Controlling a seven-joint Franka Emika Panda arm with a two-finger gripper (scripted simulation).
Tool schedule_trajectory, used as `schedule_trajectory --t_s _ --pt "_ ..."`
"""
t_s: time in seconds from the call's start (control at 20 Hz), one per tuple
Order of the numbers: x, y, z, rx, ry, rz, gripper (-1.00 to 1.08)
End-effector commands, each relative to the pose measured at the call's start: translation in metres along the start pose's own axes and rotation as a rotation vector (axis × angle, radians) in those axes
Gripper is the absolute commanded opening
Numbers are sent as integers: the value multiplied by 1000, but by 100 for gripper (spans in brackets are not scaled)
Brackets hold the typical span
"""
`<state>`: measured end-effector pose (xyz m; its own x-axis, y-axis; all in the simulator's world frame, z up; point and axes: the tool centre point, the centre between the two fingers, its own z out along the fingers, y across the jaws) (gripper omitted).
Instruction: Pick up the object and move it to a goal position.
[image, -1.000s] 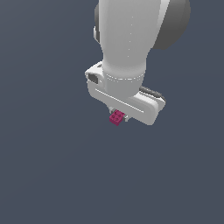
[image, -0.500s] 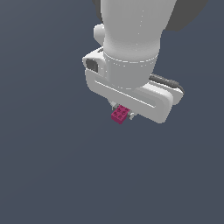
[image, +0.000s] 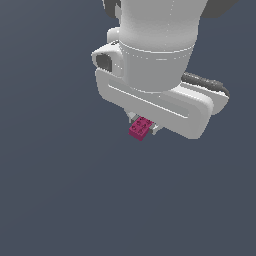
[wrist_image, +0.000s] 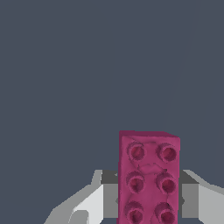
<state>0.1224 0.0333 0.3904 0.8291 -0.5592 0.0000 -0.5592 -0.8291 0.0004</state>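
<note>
White end effector (image: 143, 127), fingers clamped inward

I am seeing only a plain dark grey surface (image: 60, 200) spreading around my hand (image: 143, 125) on every side in the exterior view, with no edge or corner showing. The sole thing near my fingers is the magenta brick (image: 140, 128) I am carrying between them. In the wrist view the brick (wrist_image: 148, 175) is filling the gap between my fingers (wrist_image: 89, 203).
</note>
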Motion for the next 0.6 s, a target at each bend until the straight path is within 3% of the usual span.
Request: schedule_trajectory --t_s 0.0,0.55 --pt "1 -2 -4 0 0 0 -100" --pt "4 -4 -10 0 0 0 -100"
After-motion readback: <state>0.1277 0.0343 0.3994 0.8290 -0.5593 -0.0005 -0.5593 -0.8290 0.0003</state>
